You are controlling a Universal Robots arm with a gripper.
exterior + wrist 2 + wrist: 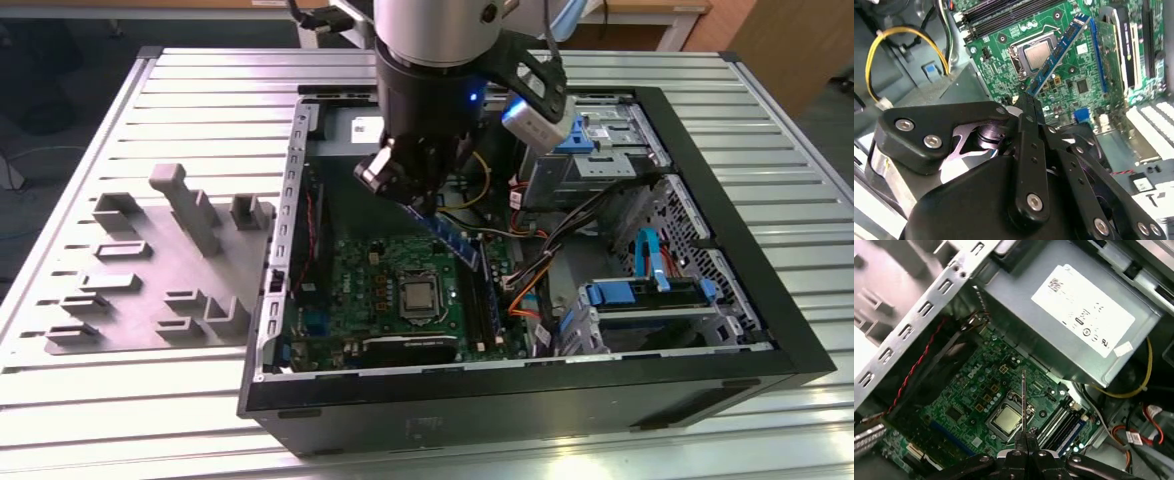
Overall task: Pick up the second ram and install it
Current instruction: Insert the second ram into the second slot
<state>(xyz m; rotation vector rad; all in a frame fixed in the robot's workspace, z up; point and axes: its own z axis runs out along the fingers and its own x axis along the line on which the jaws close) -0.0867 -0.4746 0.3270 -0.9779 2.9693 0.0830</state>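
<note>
The gripper (1027, 100) is clamped on 1 end of the second ram (1056, 57), a slim blue-green stick. The stick is held tilted over the green motherboard (999, 65) inside an open computer case (534, 400). In the exterior view the stick sits at about 1 o'clock from the CPU socket (418, 295). A grey fixture plate (147, 290) lies at 9 o'clock from the case, on the exterior view's left, resting on a ribbed metal table (107, 400).
</note>
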